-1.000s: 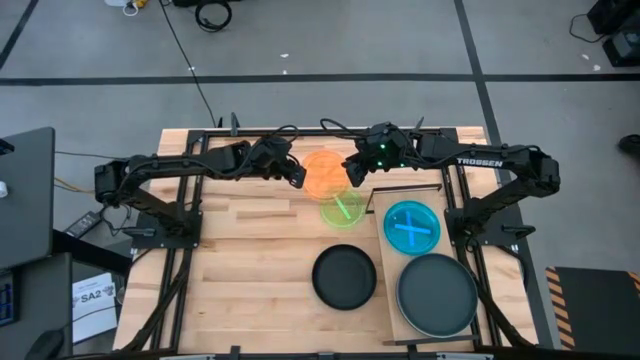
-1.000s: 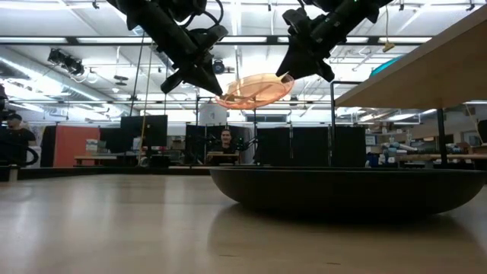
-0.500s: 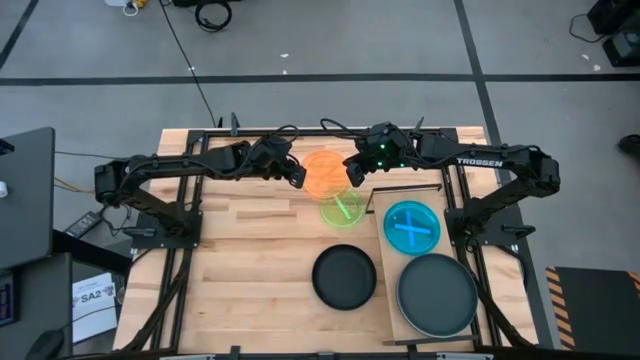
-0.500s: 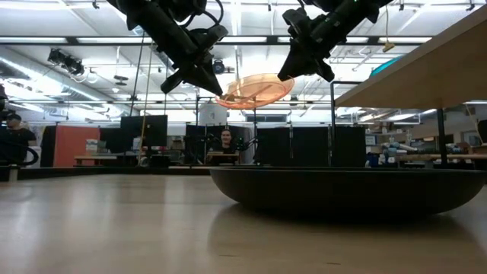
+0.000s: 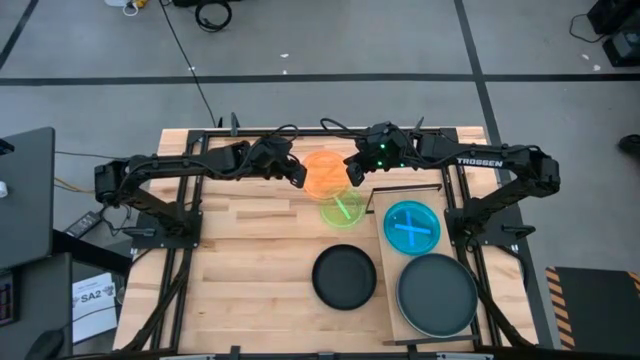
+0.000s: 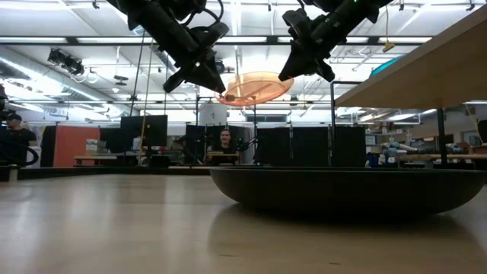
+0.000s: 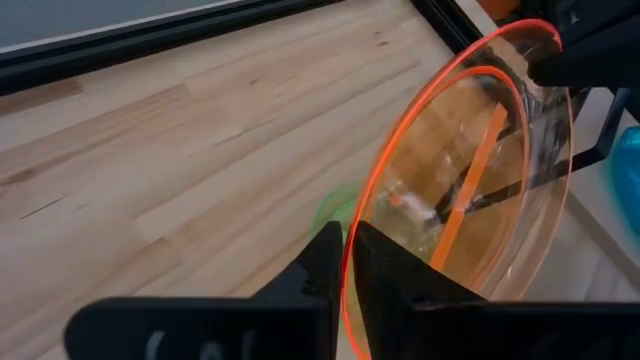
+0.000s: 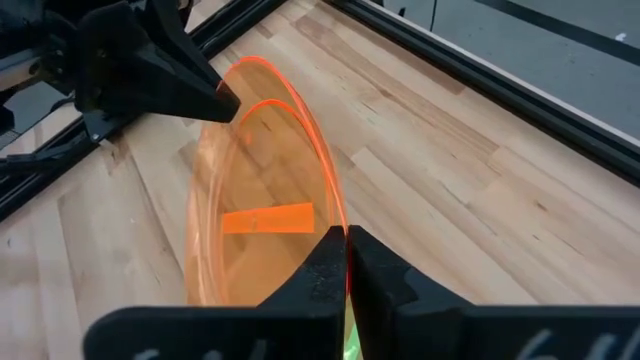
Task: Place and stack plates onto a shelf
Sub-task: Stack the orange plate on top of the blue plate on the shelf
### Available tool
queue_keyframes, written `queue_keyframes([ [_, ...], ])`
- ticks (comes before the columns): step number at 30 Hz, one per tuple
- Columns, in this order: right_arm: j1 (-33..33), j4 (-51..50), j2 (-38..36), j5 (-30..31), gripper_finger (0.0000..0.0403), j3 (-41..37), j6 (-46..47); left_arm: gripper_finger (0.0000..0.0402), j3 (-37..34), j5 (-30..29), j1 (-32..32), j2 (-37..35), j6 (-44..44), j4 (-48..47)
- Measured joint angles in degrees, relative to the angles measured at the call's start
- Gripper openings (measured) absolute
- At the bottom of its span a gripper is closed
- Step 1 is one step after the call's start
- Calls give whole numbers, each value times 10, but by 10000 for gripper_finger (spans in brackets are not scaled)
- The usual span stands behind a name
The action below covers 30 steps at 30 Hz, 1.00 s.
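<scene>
We see a planked butcher-block tabletop (image 5: 240,260) carrying a lime green plate (image 5: 343,209) near its middle and a black plate (image 5: 344,277) nearer the front edge — the two well apart. Along the right side lies the shelf (image 5: 392,290), a smooth light-wood board. On it we find a cyan plate (image 5: 412,226) toward the back and a larger dark plate (image 5: 437,295) toward the front — just beside each other.

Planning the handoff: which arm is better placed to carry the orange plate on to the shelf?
Right. Both pincers, left and right, grip the orange plate's rim above the table, but the shelf with the cyan plate lies on the right arm's side.
</scene>
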Motion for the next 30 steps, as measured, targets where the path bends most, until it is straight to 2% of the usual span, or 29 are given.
queue_keyframes([
  [5, 0, 0, 0, 0, 12, 0, 0, 51, 0, 5, 0, 0, 16, 16],
  [17, -9, -10, -1, -4, 12, 0, 0, 119, 0, 6, 0, 0, 20, 24],
  [30, -72, -95, -1, -7, 11, 65, -34, 131, 0, 6, -1, 0, 19, 23],
])
